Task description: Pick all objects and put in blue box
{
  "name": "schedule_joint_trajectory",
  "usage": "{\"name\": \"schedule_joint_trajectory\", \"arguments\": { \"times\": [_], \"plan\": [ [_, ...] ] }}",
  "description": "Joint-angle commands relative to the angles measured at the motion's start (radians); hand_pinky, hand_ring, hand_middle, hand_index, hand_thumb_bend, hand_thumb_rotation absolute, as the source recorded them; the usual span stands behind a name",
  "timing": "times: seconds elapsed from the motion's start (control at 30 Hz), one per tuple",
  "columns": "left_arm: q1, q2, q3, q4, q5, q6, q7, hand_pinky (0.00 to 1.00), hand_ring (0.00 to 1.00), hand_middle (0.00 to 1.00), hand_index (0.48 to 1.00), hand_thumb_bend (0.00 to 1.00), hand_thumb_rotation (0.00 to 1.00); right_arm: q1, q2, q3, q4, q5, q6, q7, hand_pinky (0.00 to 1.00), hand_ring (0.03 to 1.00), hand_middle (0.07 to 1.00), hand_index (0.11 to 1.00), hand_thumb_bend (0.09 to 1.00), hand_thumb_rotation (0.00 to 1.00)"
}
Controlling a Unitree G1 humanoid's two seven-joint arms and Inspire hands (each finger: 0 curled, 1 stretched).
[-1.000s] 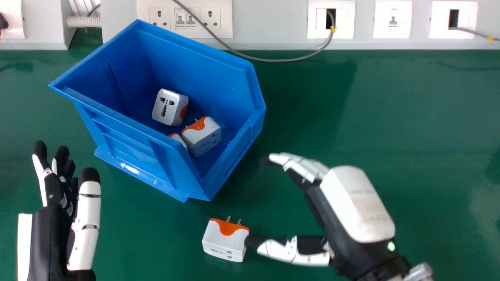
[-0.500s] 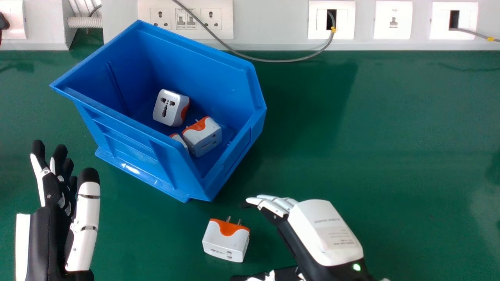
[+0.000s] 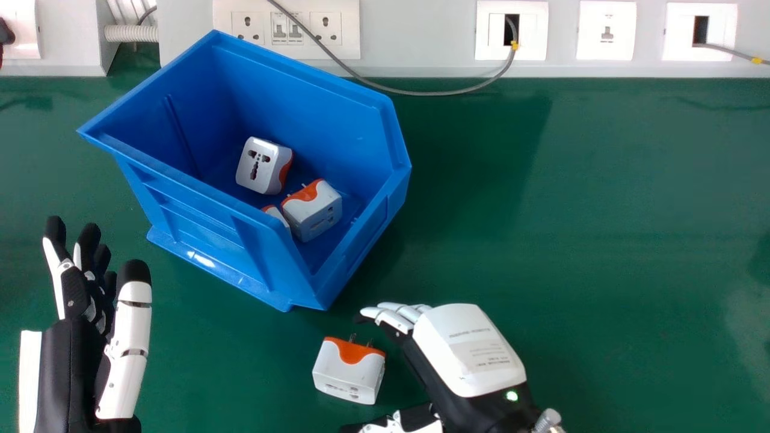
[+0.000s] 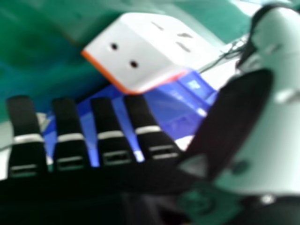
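To the left of the blue box (image 3: 207,243), on the robot's side, the left hand (image 3: 65,358) rests idle with its fingers straight and its thumb apart from them. Inside the box lie a white and orange adapter (image 3: 258,165), a second one (image 3: 314,211) with its pins towards the box's left side, and a third (image 3: 275,215) partly hidden by the near wall. Just in front of the box's near corner, on the green table (image 3: 601,240), sits the loose adapter (image 3: 346,376), the one to take now, its two pins facing the box. It looks light, stiff and hard-shelled, fairly robust, though its smooth plastic and rounded edges could slip under a shallow pinch. The white body is the place to take hold, low and near the middle, keeping pressure off the slim pins. To the right of that adapter and in front of the box, the right hand (image 3: 469,352) is spread, fingers extended and thumb well apart, holding nothing. The box's raised near corner stands in the way, so the load should be lifted well over that wall. Beyond the box, a grey cable (image 3: 445,94) droops from the socket panel (image 3: 415,36), clear of the likely path.
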Motion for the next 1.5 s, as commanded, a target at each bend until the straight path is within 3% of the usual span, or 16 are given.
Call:
{"name": "schedule_joint_trajectory", "arguments": {
  "times": [0.0, 0.33, 0.53, 0.63, 1.0, 1.1, 1.2, 1.3, 1.4, 1.43, 1.47],
  "plan": [
    [0.003, 0.009, 0.007, -0.014, 0.000, -0.015, 0.000, 1.00, 1.00, 1.00, 0.987, 0.30, 0.71, -0.031, 0.014, 0.014, 0.006, -0.012, 0.010, -0.007, 0.65, 0.778, 0.827, 0.803, 0.622, 0.56],
    [0.001, 0.007, 0.014, -0.007, -0.016, -0.017, -0.009, 1.00, 1.00, 1.00, 0.987, 0.32, 0.71, -0.099, 0.037, 0.065, 0.089, -0.037, 0.050, -0.014, 0.64, 0.773, 0.824, 0.787, 0.630, 0.51],
    [0.005, 0.008, 0.017, -0.013, -0.018, -0.015, -0.013, 1.00, 1.00, 1.00, 0.992, 0.32, 0.70, -0.136, 0.044, 0.093, 0.135, -0.042, 0.075, 0.007, 0.66, 0.784, 0.827, 0.786, 0.607, 0.51],
    [0.007, 0.006, 0.019, -0.013, -0.013, -0.017, -0.009, 1.00, 1.00, 1.00, 0.988, 0.30, 0.70, -0.153, 0.044, 0.107, 0.156, -0.044, 0.094, 0.026, 0.67, 0.796, 0.839, 0.799, 0.590, 0.52],
    [0.008, 0.010, 0.029, -0.020, -0.026, -0.010, -0.014, 1.00, 1.00, 1.00, 0.991, 0.32, 0.72, -0.223, 0.069, 0.132, 0.294, -0.029, 0.129, -0.001, 0.67, 0.791, 0.820, 0.781, 0.588, 0.43],
    [0.010, 0.016, 0.031, -0.030, -0.033, 0.002, -0.018, 1.00, 1.00, 1.00, 0.995, 0.34, 0.73, -0.233, 0.068, 0.138, 0.324, -0.030, 0.126, -0.023, 0.66, 0.778, 0.804, 0.763, 0.581, 0.35],
    [0.011, 0.019, 0.032, -0.043, -0.041, 0.013, -0.019, 1.00, 1.00, 1.00, 0.995, 0.33, 0.73, -0.243, 0.064, 0.150, 0.346, -0.036, 0.131, -0.027, 0.65, 0.750, 0.775, 0.746, 0.668, 0.15],
    [0.008, 0.021, 0.033, -0.055, -0.052, 0.027, -0.020, 1.00, 1.00, 1.00, 0.999, 0.32, 0.72, -0.251, 0.055, 0.163, 0.368, -0.039, 0.120, -0.058, 0.62, 0.717, 0.741, 0.719, 0.706, 0.03],
    [0.004, 0.024, 0.035, -0.069, -0.048, 0.050, -0.017, 1.00, 1.00, 1.00, 1.000, 0.33, 0.73, -0.262, 0.048, 0.176, 0.400, -0.037, 0.109, -0.088, 0.59, 0.680, 0.705, 0.676, 0.643, 0.00],
    [0.001, 0.024, 0.037, -0.073, -0.043, 0.055, -0.014, 1.00, 1.00, 1.00, 1.000, 0.33, 0.72, -0.266, 0.048, 0.179, 0.414, -0.035, 0.105, -0.100, 0.57, 0.658, 0.683, 0.645, 0.651, 0.00],
    [-0.001, 0.023, 0.037, -0.077, -0.039, 0.060, -0.009, 1.00, 1.00, 1.00, 1.000, 0.32, 0.72, -0.270, 0.048, 0.182, 0.429, -0.034, 0.100, -0.114, 0.55, 0.625, 0.653, 0.589, 0.599, 0.04]
  ]
}}
